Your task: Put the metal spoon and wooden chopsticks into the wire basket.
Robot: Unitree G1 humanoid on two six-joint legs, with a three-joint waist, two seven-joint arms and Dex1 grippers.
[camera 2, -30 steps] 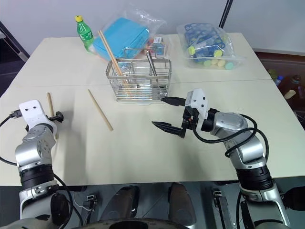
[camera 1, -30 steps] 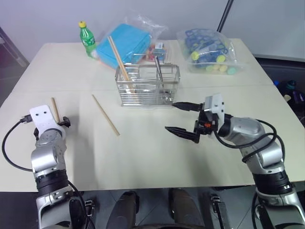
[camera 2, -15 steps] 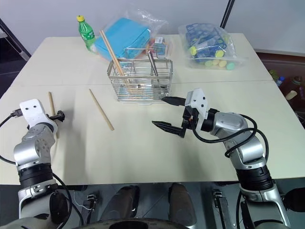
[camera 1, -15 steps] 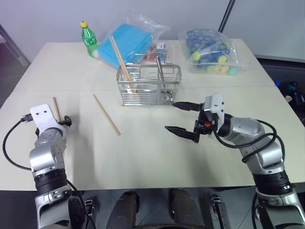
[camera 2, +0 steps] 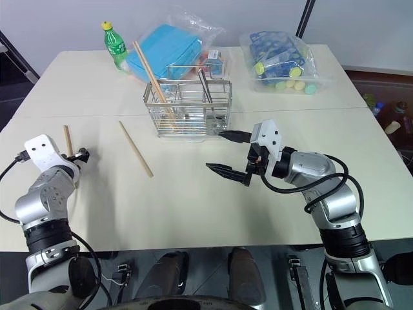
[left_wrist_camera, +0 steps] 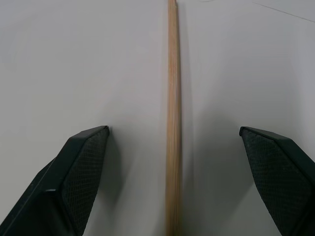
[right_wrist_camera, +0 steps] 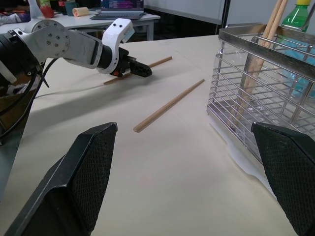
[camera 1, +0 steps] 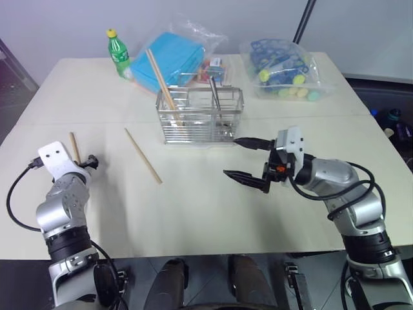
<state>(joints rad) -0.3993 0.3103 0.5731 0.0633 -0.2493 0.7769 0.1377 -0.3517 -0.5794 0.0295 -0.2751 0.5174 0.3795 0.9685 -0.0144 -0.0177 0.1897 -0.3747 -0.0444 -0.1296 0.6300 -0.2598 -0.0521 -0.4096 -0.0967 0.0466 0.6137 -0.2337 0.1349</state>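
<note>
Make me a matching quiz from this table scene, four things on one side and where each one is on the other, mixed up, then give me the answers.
Things:
1. metal spoon
2. green bottle
3. left gripper
4. right gripper

Places:
A. open, astride a chopstick lying on the table
B. standing in the wire basket
C. open above the table, near the basket
D. far side of the table, by the blue bag

Pairs: 1-B, 2-D, 3-A, 4-C

wire basket (right_wrist_camera: 266, 101) holds upright chopsticks (right_wrist_camera: 256, 59); loose chopstick (right_wrist_camera: 169, 105) lies beside it.
</note>
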